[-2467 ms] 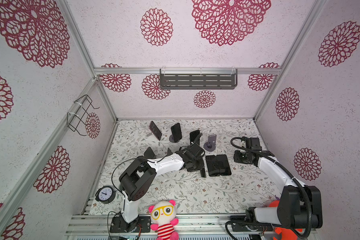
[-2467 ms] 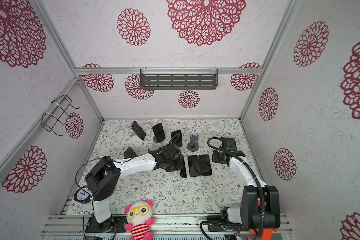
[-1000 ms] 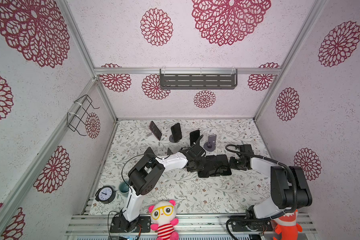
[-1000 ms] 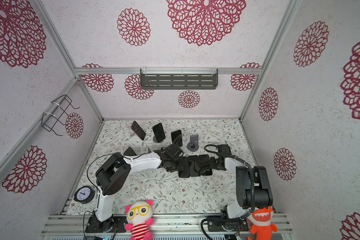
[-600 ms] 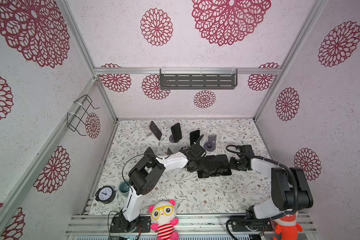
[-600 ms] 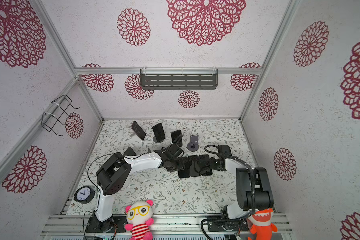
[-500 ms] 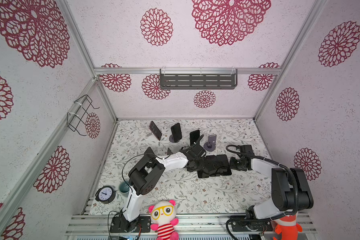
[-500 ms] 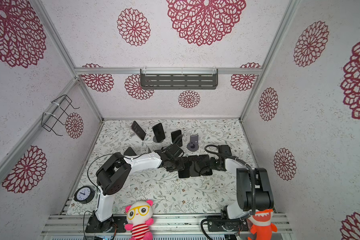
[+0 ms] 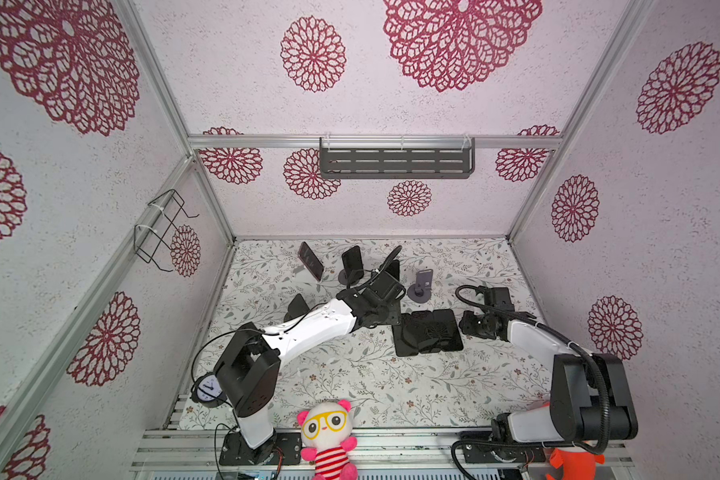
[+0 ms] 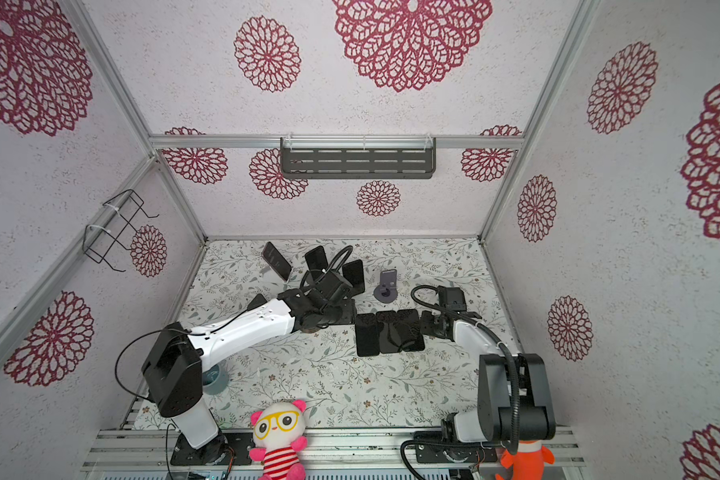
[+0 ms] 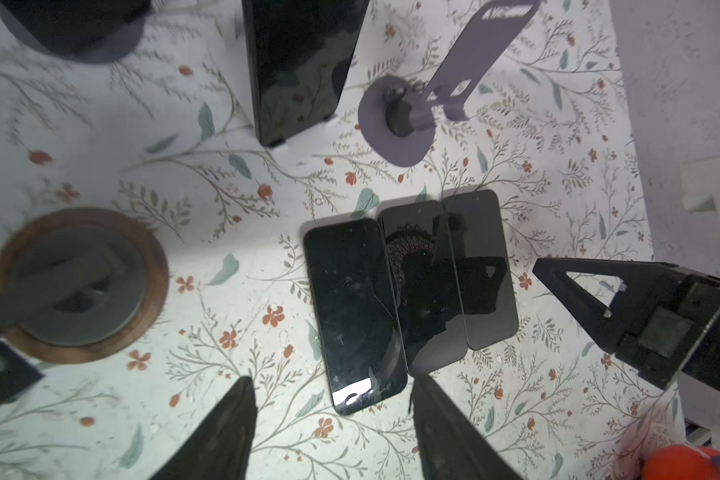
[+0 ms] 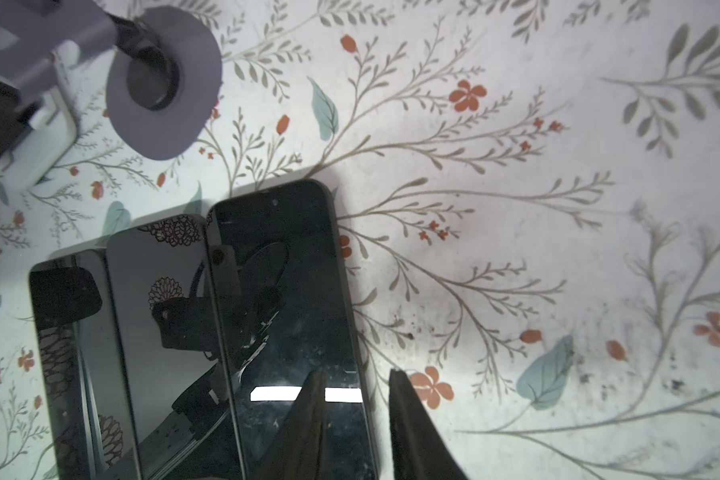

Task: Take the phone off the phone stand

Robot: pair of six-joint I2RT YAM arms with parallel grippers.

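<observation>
We see the left gripper [image 11: 330, 377] spread wide and holding nothing. Its two dark fingers [image 11: 225, 428] stand on either side of the near end of the left-end phone [image 11: 352, 316], clear of its edges as far as we can tell. The right gripper [image 12: 356, 372] is parted only a little, and nothing is clamped in it either. One of its fingers [image 12: 308, 415] hangs over the glass of the right-end phone [image 12: 283, 291] and the other over the floral mat [image 12: 516, 249] just beside that phone's long edge; we cannot tell whether either tip touches. We count three phones lying flat, screens up, in one row near the middle of the mat: the left-end phone, the middle phone [image 11: 425, 291] and the right-end phone, edge against edge. All three lie on the mat, not on a stand. Three standing phones [image 10: 316, 258] lean on holders along the back, the third partly hidden behind the left wrist's cable. Two stands show on their own: a purple stand [image 9: 420, 286] just behind the row, and a round wood-rimmed stand [image 11: 80, 286] beside the left gripper. There are two arms. The left arm [image 9: 308, 328] rises from its front-left base and lays its white forearm low across the mat, with the wrist at the row's left end. The right arm [image 9: 537, 340] has its elbow raised at the front right, and its forearm slopes down and inward to the row's right end.
</observation>
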